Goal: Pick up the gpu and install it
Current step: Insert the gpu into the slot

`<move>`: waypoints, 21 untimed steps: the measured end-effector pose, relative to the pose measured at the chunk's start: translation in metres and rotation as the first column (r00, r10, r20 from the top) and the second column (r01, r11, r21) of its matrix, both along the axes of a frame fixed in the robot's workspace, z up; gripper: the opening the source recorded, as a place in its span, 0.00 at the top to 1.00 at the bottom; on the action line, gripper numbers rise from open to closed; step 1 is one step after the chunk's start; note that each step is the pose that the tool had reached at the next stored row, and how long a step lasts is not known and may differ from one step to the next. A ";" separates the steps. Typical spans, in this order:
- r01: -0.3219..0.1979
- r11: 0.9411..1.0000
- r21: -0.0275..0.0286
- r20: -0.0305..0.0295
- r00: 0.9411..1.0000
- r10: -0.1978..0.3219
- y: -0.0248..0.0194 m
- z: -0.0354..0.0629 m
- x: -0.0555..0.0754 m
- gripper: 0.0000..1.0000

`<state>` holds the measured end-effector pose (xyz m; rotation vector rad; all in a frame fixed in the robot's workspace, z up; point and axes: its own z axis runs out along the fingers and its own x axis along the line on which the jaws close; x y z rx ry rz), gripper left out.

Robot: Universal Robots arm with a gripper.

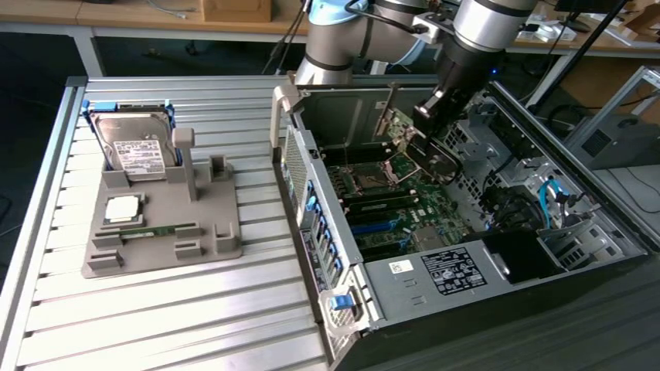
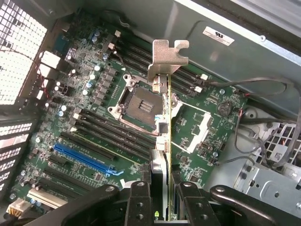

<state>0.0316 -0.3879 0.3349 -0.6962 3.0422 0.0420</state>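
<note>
The gpu is a thin card seen edge-on, with its silver bracket at the far end. My gripper is shut on it, a black finger pressing on each side. The card hangs above the motherboard, over the edge of the CPU socket, and touches no slot. In the exterior view the gripper is inside the open computer case, holding the gpu tilted above the board.
A long blue slot and black slots lie beside the card. Cables run along the case wall. On the slatted table a grey holder carries a hard drive, a processor and a memory stick.
</note>
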 end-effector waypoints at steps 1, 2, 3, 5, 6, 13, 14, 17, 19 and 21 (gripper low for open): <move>-0.010 1.000 0.000 0.000 1.000 0.010 0.0000 -0.0001 0.000 0.73; -0.021 1.000 0.000 0.000 1.000 0.021 0.0000 -0.0002 0.000 0.73; -0.030 1.000 0.000 0.000 1.000 0.030 0.0000 -0.0003 0.000 0.73; -0.048 0.999 0.000 0.000 0.999 0.048 0.0000 -0.0004 0.000 0.73; -0.055 0.998 0.000 0.000 0.998 0.055 0.0000 -0.0004 0.000 0.73; -0.083 0.997 0.000 0.000 0.997 0.083 0.0000 -0.0006 0.000 0.73; -0.087 0.996 0.000 0.000 0.996 0.087 0.0000 -0.0006 0.000 0.73; -0.095 0.996 0.000 0.000 0.996 0.095 0.0000 -0.0007 0.000 0.73; -0.100 0.995 0.000 0.000 0.995 0.100 0.0000 -0.0007 0.000 0.73; -0.106 0.994 0.000 0.000 0.994 0.106 0.0000 -0.0008 0.000 0.73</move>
